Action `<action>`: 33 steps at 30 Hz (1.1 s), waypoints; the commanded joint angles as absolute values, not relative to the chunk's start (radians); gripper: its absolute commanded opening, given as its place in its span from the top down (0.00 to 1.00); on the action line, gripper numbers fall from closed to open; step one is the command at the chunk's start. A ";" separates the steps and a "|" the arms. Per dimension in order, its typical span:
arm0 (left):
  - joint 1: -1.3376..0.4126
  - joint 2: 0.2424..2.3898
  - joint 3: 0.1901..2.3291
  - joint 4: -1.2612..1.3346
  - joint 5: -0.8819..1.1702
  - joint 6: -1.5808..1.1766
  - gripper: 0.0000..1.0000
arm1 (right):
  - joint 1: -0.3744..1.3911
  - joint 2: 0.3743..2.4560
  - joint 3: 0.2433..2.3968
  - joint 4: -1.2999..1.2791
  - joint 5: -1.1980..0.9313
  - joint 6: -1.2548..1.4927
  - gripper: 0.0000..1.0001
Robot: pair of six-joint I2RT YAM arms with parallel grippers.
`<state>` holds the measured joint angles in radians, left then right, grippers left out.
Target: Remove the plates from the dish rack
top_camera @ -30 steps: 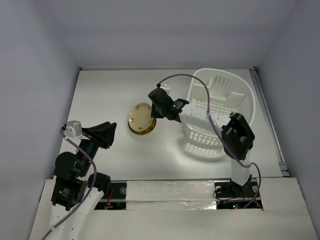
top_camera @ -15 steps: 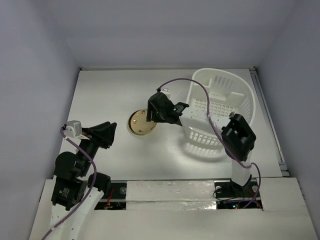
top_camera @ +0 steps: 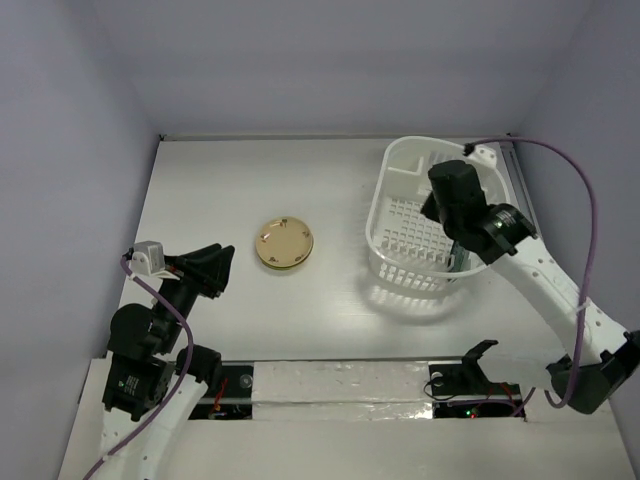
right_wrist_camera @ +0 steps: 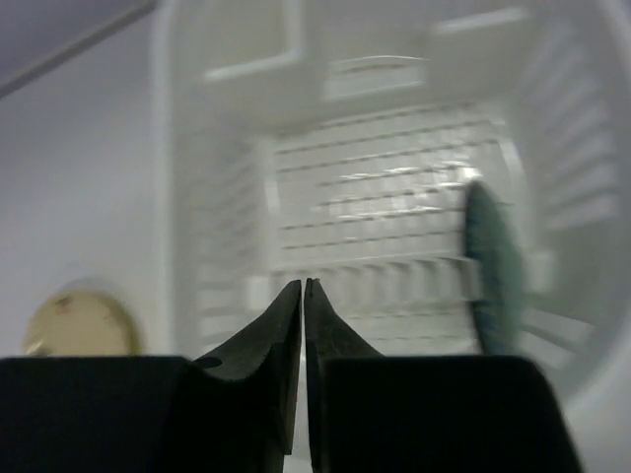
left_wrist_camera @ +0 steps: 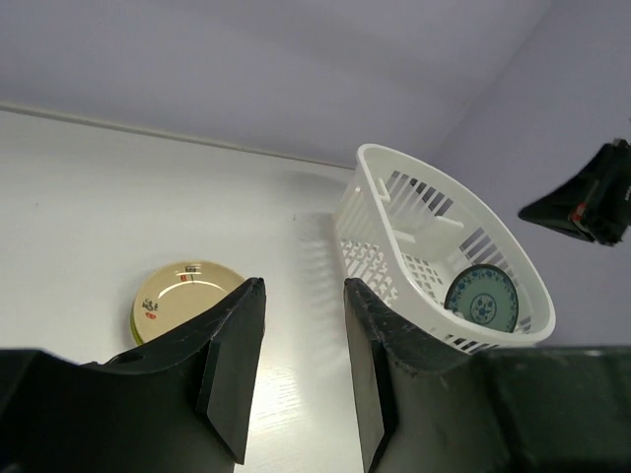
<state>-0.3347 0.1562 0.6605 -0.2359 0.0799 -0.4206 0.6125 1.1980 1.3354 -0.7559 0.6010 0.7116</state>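
Two yellow plates lie stacked on the table, left of the dish rack (top_camera: pixel 392 215), a white slotted basket. They also show in the left wrist view as the yellow plates (left_wrist_camera: pixel 182 296). A teal plate (left_wrist_camera: pixel 481 298) with a green patterned centre stands on edge inside the rack (left_wrist_camera: pixel 389 236), against its right wall. My right gripper (top_camera: pixel 447 205) hangs over the rack's right half. Its jaws are shut and hold nothing (right_wrist_camera: pixel 302 286); the teal plate (right_wrist_camera: pixel 493 266) is to their right. My left gripper (top_camera: pixel 226 263) is open, low at the near left.
The right arm (top_camera: pixel 540 270) reaches in from the near right corner, and its purple cable (top_camera: pixel 590 200) arcs above the rack's right side. Grey walls close in the table on three sides. A white strip runs along the near edge (top_camera: pixel 350 380).
The right gripper let one yellow plate down on top of the other, then swung right to above the rack with its jaws shut. The left arm has not moved.
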 commanded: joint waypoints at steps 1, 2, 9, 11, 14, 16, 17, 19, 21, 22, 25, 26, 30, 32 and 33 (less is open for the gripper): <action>-0.341 0.144 0.653 -0.186 0.100 -0.419 0.65 | 0.539 1.216 1.318 -1.159 0.759 0.725 0.87; -0.341 0.141 0.655 -0.186 0.100 -0.420 0.65 | 0.499 1.227 1.321 -1.196 0.764 0.721 0.78; -0.341 0.138 0.657 -0.189 0.104 -0.417 0.65 | 0.442 1.364 1.345 -1.258 0.657 0.608 0.34; -0.341 0.133 0.657 -0.189 0.101 -0.417 0.65 | 0.433 1.400 1.353 -1.259 0.650 0.595 0.33; -0.341 0.129 0.657 -0.192 0.097 -0.417 0.65 | 0.397 1.439 1.374 -1.269 0.666 0.600 0.34; -0.341 0.127 0.657 -0.190 0.097 -0.417 0.65 | 0.388 1.457 1.382 -1.258 0.664 0.588 0.35; -0.341 0.127 0.657 -0.190 0.097 -0.417 0.65 | 0.374 1.479 1.387 -1.250 0.663 0.584 0.36; -0.341 0.124 0.657 -0.190 0.097 -0.417 0.65 | 0.358 1.505 1.391 -1.232 0.667 0.569 0.44; -0.341 0.123 0.658 -0.192 0.095 -0.416 0.64 | 0.342 1.551 1.404 -1.230 0.687 0.561 0.55; -0.341 0.123 0.658 -0.193 0.092 -0.416 0.64 | 0.342 1.566 1.410 -1.230 0.708 0.560 0.60; -0.341 0.123 0.658 -0.193 0.092 -0.414 0.64 | 0.342 1.608 1.427 -1.227 0.770 0.549 0.72; -0.341 0.124 0.658 -0.193 0.094 -0.416 0.64 | 0.342 1.612 1.430 -1.224 0.785 0.543 0.76; -0.341 0.121 0.660 -0.195 0.086 -0.416 0.64 | 0.342 1.638 1.445 -1.195 0.854 0.489 0.90; -0.341 0.120 0.660 -0.196 0.081 -0.417 0.64 | 0.342 1.632 1.443 -1.139 0.870 0.439 0.96; -0.341 0.120 0.660 -0.196 0.080 -0.417 0.64 | 0.342 1.632 1.442 -1.118 0.874 0.424 0.99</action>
<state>-0.3344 0.1333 0.6605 -0.2359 0.0883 -0.4202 0.3416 1.6436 1.3972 -1.2140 0.7834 0.4835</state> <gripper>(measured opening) 0.357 0.119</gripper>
